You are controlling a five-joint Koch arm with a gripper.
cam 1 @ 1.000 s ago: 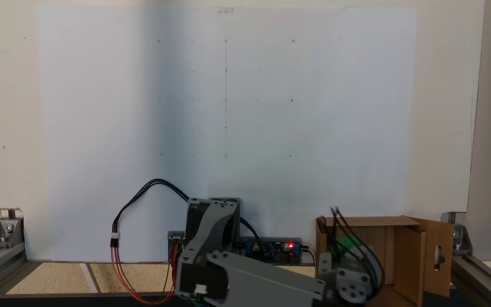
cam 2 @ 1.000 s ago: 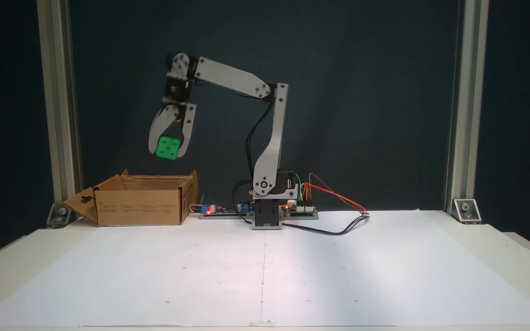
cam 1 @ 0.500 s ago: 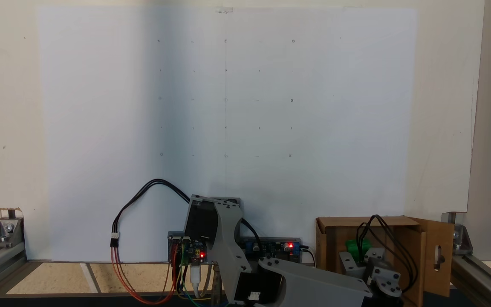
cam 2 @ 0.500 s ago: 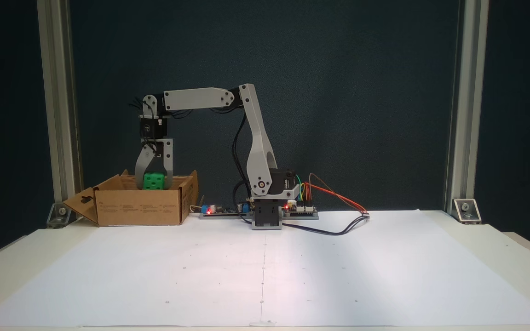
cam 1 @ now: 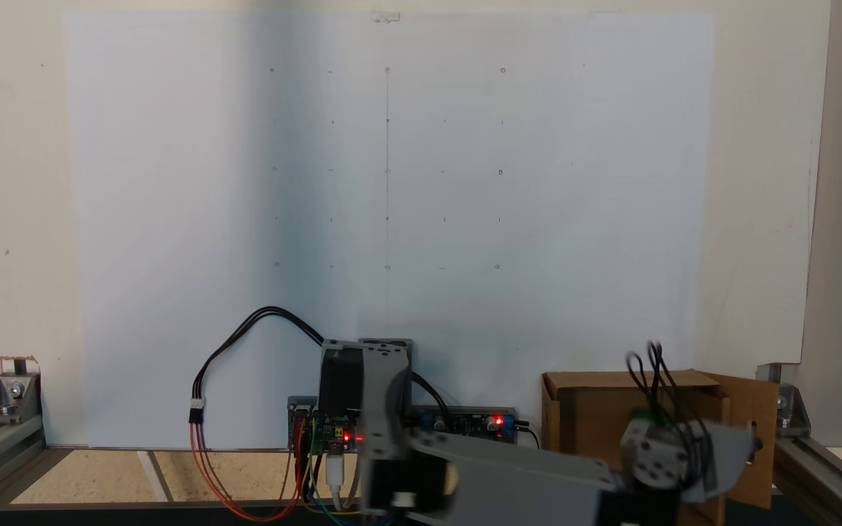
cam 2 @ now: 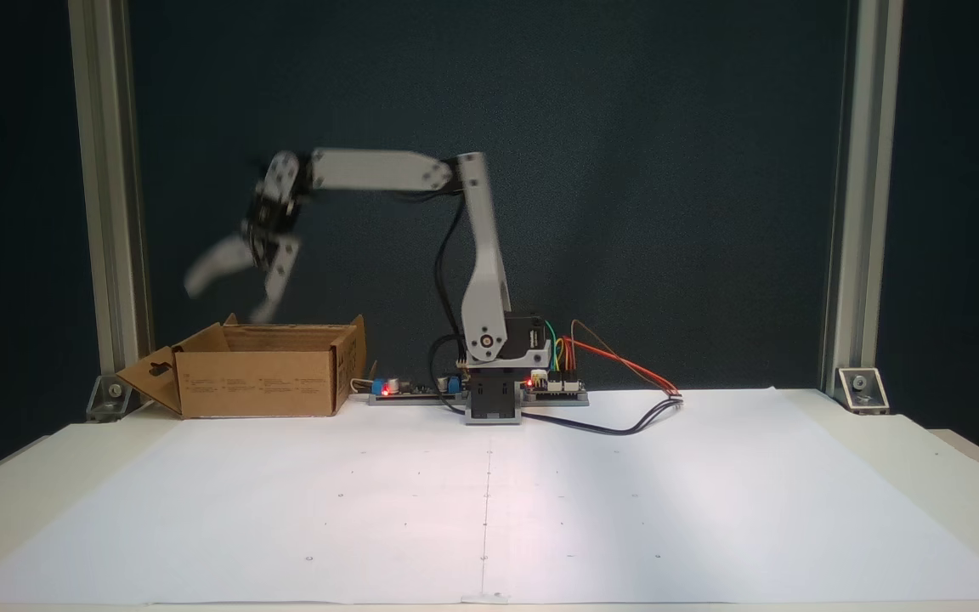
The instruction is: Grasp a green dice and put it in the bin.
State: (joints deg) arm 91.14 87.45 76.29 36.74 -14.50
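Observation:
The bin (cam 2: 260, 382) is a brown cardboard box at the left of the table, with a slotted flap hanging off its left side. My gripper (cam 2: 229, 302) hangs blurred just above the bin's opening, its two pale fingers spread wide with nothing between them. In a fixed view the bin (cam 1: 589, 409) sits at the lower right, with my wrist in front of it. A small patch of the green dice (cam 1: 642, 416) peeks out inside the bin just above the wrist; the rest of it is hidden.
A large white paper sheet (cam 2: 489, 501) covers the table in front of the arm's base (cam 2: 494, 395). Circuit boards (cam 2: 409, 389) and looping cables (cam 2: 625, 399) lie beside the base. Aluminium frame posts (cam 2: 107, 195) stand at both back corners.
The gripper went down into the bin with the green dice, let it go, and has now come up and swung left with its jaws wide apart.

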